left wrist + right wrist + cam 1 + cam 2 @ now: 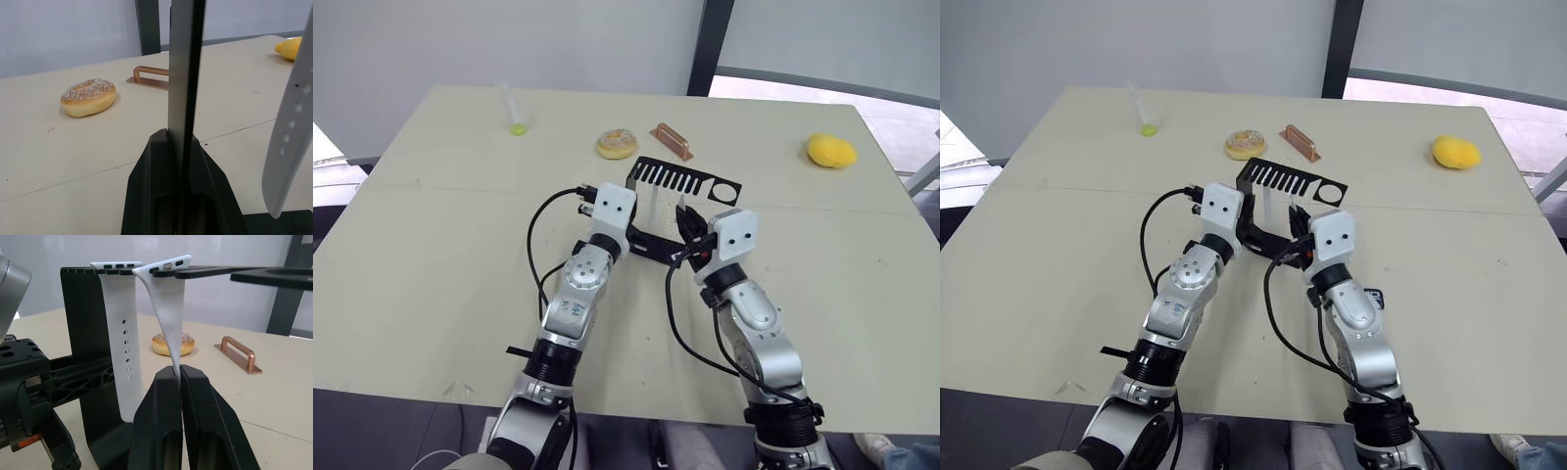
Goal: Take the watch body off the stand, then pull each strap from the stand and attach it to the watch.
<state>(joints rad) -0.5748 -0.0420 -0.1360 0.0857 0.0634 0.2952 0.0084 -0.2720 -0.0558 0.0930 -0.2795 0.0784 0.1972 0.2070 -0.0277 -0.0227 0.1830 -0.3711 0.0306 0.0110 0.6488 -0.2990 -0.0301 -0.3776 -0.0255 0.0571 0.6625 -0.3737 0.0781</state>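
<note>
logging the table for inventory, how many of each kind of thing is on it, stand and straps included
stand: 1
straps, both hanging from the stand's top plate: 2, one with holes, one pinched by the right gripper
doughnut: 1
copper handle: 1
yellow lemon-like thing: 1
clear tube with green end: 1
watch body: 1
total: 8

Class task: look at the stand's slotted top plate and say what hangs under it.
Two white straps hang under the stand's top plate: one with holes hangs free; the right gripper pinches the other. Its lower end is hidden between the fingers.
</note>
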